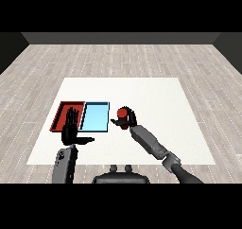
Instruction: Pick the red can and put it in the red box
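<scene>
The can (122, 113) stood upright on the counter (156, 95), just right of the blue tray (96, 117), its long axis vertical. The right hand (126, 120) was at it, coming in from the lower right along its grey forearm, and its fingers (132, 114) were curled round the can's right side with the thumb reaching across the front toward the left. I judged the grasp already made, though whether the can's base was touching the counter or just clear of it could not be told.

The red tray (62, 110) lay at the far left of the pair, so the can had the whole blue tray between it and the goal. The coming move would therefore turn on a leftward carry, and the can would need to clear the blue tray's rim and then the red tray's nearer wall before being set down.

The left hand (72, 127) hung over the red tray's near right part, fingers straight and released, thumb spread toward the right, holding nothing. It was nearer the goal than the right hand and covered part of the tray's floor, so I judged it the main thing in the way of the placement; the open part of the tray lay toward its left and far side.
</scene>
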`<control>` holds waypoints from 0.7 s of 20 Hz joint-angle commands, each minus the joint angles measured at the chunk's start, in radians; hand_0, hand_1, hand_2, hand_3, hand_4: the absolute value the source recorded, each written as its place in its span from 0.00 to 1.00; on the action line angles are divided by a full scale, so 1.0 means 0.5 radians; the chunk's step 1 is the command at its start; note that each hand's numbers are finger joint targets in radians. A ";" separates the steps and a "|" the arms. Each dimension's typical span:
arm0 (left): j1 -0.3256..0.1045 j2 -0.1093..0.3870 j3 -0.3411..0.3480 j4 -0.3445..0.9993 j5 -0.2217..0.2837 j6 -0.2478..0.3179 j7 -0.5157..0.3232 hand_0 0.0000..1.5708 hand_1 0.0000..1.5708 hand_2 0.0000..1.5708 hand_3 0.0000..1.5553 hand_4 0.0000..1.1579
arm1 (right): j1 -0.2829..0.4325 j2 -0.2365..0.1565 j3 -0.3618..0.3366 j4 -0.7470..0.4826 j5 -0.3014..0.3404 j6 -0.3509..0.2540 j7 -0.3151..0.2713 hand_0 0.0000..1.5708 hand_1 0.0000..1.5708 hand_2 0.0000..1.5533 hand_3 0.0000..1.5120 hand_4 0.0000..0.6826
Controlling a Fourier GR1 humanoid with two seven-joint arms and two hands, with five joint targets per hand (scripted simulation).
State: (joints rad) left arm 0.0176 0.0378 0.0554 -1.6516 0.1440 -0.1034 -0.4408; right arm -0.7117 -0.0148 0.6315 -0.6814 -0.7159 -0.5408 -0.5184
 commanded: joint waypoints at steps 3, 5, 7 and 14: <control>-0.103 -0.011 -0.022 0.029 -0.040 0.050 0.070 0.00 0.00 0.00 0.00 0.00 | 0.084 -0.136 -0.106 -0.400 0.145 -0.034 0.100 0.98 0.98 0.94 0.91 0.85; -0.007 -0.051 -0.109 -0.080 -0.122 0.095 0.096 0.00 0.00 0.00 0.00 0.00 | 0.153 -0.172 0.016 -0.721 0.245 -0.266 0.255 0.96 0.96 0.94 0.91 0.89; 0.027 0.015 -0.072 -0.070 -0.057 -0.021 0.038 0.00 0.00 0.00 0.00 0.00 | 0.213 -0.204 -0.010 -0.859 0.300 -0.264 0.228 0.98 0.98 0.95 0.92 0.90; -0.062 -0.074 -0.272 -0.188 -0.112 0.040 0.303 0.00 0.00 0.00 0.00 0.00 | 0.322 -0.328 -0.136 -1.216 0.432 -0.184 0.261 0.95 0.95 0.93 0.92 0.92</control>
State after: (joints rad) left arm -0.0093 0.0134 -0.0437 -1.7212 0.0967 -0.0895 -0.3327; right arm -0.5675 -0.1595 0.5959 -1.2086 -0.5442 -0.6423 -0.4149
